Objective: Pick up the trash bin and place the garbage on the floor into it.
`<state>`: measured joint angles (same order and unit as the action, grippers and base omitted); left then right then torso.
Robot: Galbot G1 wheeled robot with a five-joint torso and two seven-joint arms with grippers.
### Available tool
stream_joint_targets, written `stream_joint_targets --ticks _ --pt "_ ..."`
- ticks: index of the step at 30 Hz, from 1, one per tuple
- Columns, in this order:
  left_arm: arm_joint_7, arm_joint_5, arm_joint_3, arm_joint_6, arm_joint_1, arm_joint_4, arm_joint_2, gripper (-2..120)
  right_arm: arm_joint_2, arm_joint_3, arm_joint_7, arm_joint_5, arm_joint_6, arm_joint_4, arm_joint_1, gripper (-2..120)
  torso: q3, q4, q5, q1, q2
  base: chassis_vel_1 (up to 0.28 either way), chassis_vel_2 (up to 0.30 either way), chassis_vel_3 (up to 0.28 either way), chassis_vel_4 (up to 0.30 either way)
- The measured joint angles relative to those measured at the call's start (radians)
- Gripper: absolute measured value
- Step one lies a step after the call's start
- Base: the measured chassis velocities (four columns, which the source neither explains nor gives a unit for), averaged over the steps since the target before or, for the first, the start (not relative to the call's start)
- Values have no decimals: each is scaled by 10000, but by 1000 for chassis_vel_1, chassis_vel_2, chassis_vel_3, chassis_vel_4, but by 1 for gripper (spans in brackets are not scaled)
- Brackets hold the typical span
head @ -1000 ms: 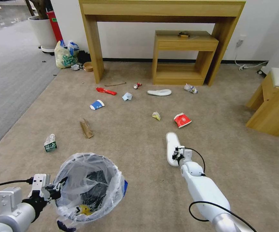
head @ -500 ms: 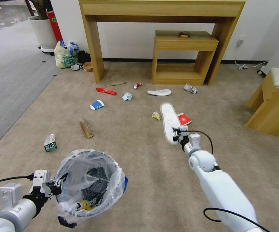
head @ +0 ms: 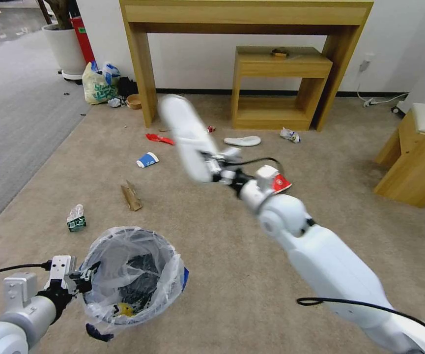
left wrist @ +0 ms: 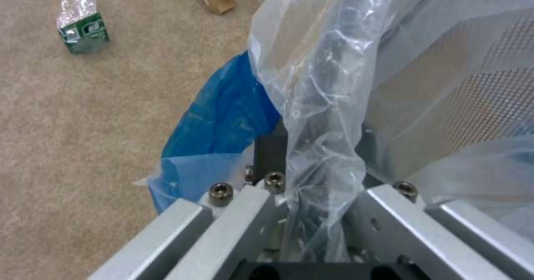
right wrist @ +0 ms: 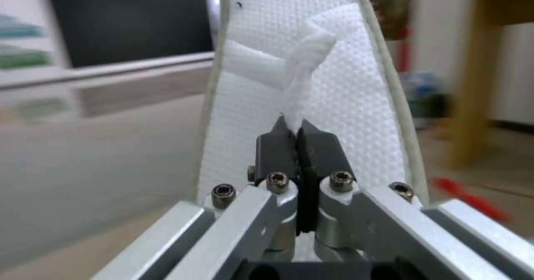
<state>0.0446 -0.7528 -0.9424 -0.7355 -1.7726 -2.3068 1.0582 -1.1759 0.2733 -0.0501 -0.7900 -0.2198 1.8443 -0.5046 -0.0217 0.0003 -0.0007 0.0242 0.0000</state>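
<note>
While you are carrying the white slipper point(head: 186, 133) above the floor point(head: 212, 255), well apart from the trash bin point(head: 132, 275), note that it is hanging by its strap alone; a swing could be pulling it loose. Your right gripper point(right wrist: 298, 136) is pinching that strap, as the right wrist view is confirming. Your left gripper point(head: 82, 284) is clamping the bin's rim.

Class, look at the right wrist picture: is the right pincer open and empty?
No: the right pincer is shut on the strap of a white slipper.
</note>
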Motion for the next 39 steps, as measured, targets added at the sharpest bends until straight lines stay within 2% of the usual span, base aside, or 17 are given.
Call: stream_joint_targets --ticks 3,4,7,15,32,35,36,39 --pt "184 -398 110 0 64 147 -254 0 -195 1224 268 -801 -212 546 288 0 0 -2 1 0 0 0 0 0 0" --pt "184 -398 110 0 64 147 -254 0 -195 1224 268 -801 -212 546 288 0 0 -2 1 0 0 0 0 0 0" --pt "585 -932 156 0 341 454 -499 0 -214 2092 303 -916 -267 836 226 0 0 -4 0 0 0 0 0 0 0" --pt "1453 -2178 175 0 874 715 -939 0 -588 3002 300 -295 -256 521 -339 0 0 -4 2 0 0 0 0 0 0" --pt "1482 -2502 151 0 930 880 -1199 0 -833 3047 66 1105 19 -750 -854 0 0 -4 3 0 0 0 0 0 0" --pt "1441 -2515 151 0 954 941 -1241 0 -883 3078 368 1178 36 -812 -999 10 0 -3 3 0 0 0 0 0 0" --pt "1441 -2515 151 0 954 941 -1241 0 -883 3078 368 1178 36 -812 -999 10 0 -3 3 0 0 0 0 0 0" --pt "1436 -2579 163 0 998 980 -1300 0 -888 3101 512 1320 46 -827 -1129 25 0 -4 3 0 0 0 0 0 0"
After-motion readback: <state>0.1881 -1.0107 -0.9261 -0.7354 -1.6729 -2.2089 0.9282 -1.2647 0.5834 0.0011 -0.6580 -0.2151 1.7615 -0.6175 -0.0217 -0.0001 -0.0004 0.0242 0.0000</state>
